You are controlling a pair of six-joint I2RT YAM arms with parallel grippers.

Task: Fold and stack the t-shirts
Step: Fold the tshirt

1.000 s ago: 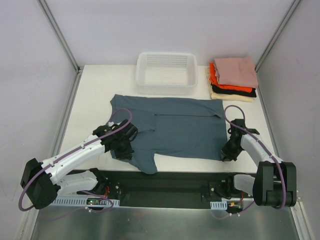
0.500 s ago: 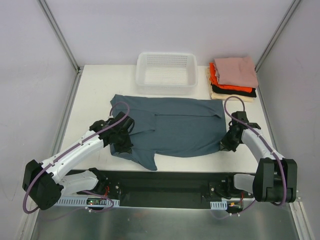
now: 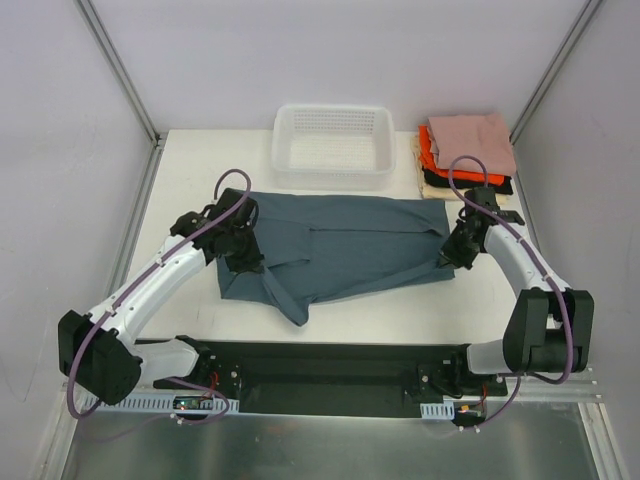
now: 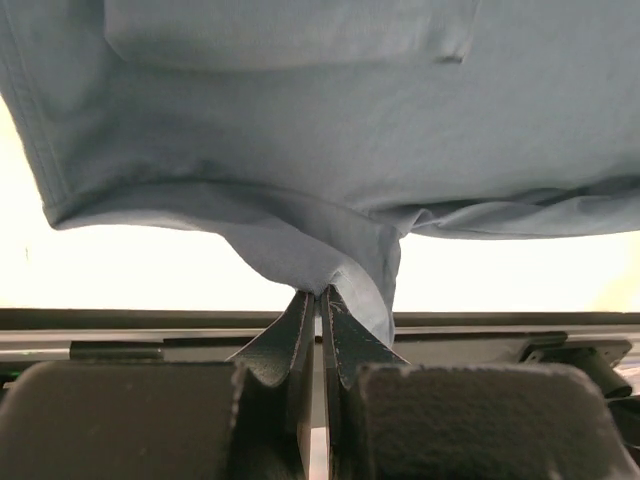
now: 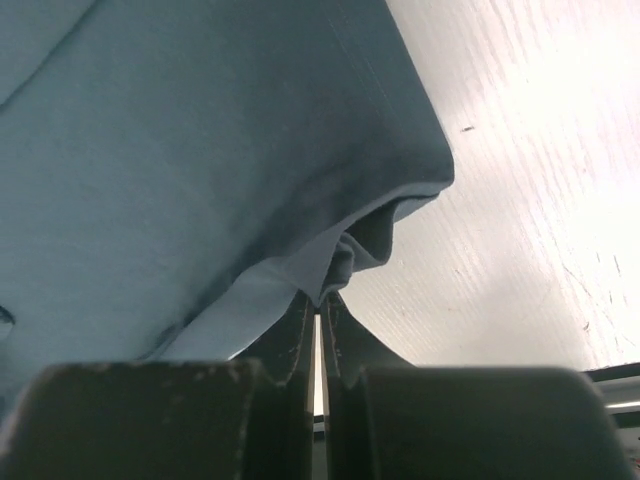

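Left gripper (image 4: pixel 318 292) and right gripper (image 5: pixel 318 300) each clamped thin pinches of blue-grey t-shirt (image 3: pixel 350 245); cloth could slip out mid-fold.

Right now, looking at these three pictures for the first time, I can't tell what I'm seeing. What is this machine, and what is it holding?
This is a robot with two arms, a left arm and a right arm, bolted at the near edge of a table. The wide picture comes from a fixed camera above and behind the arms. Each close-up comes from a camera on one wrist, looking past that arm's own gripper.

On the table lie a blue-grey shirt, a white basket behind it, and a stack of folded shirts at the far right.

The left gripper is shut on the shirt's left side. The right gripper is shut on its near right corner. Each one pinches a fold of cloth.
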